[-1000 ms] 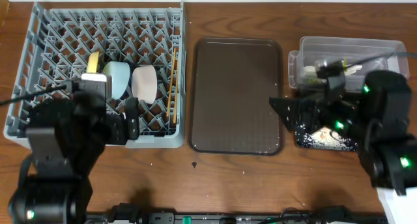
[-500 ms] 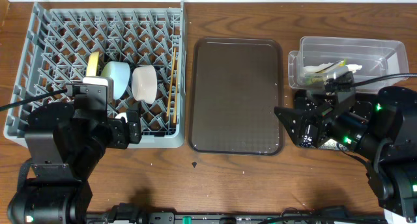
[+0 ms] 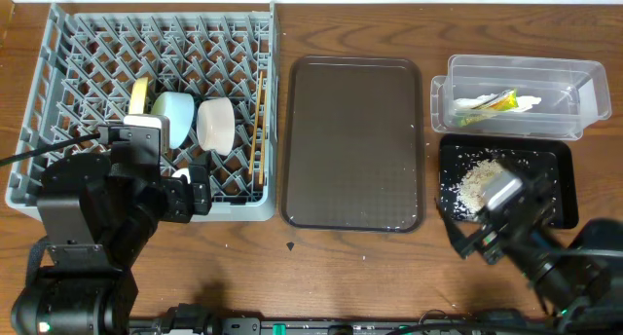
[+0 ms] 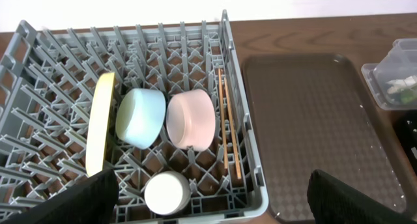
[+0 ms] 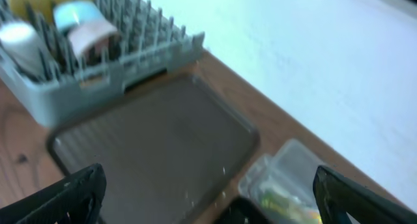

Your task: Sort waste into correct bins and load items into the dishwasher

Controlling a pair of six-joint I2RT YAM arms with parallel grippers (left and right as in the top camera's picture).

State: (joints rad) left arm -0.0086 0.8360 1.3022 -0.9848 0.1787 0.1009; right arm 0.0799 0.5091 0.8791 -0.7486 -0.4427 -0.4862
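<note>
The grey dish rack [image 3: 58,72] holds the yellow plate [image 3: 143,94], light blue bowl [image 3: 175,116], white bowl [image 3: 216,124] and chopsticks [image 3: 259,130]. The left wrist view shows the same plate [image 4: 101,129], bowls [image 4: 140,116] [image 4: 191,120], chopsticks [image 4: 228,126] and the small white cup [image 4: 167,193]. My left gripper [image 4: 212,204] is open and empty above the rack's front edge. The clear tub [image 3: 574,111] holds the green-and-orange wrapper [image 3: 498,101] and white tissue [image 3: 465,105]. Beige scraps [image 3: 475,184] lie in the black tray [image 3: 550,174]. My right gripper [image 3: 467,240] is open and empty, over the black tray.
The dark brown serving tray [image 3: 355,140] lies between the rack and the bins, with a few crumbs on its right side. It also shows in the right wrist view [image 5: 156,146], which is blurred. My right arm fills the front right corner.
My right arm has pulled back from over most of the black tray toward the front right of the table, uncovering the scraps in it. The left arm has not moved.
</note>
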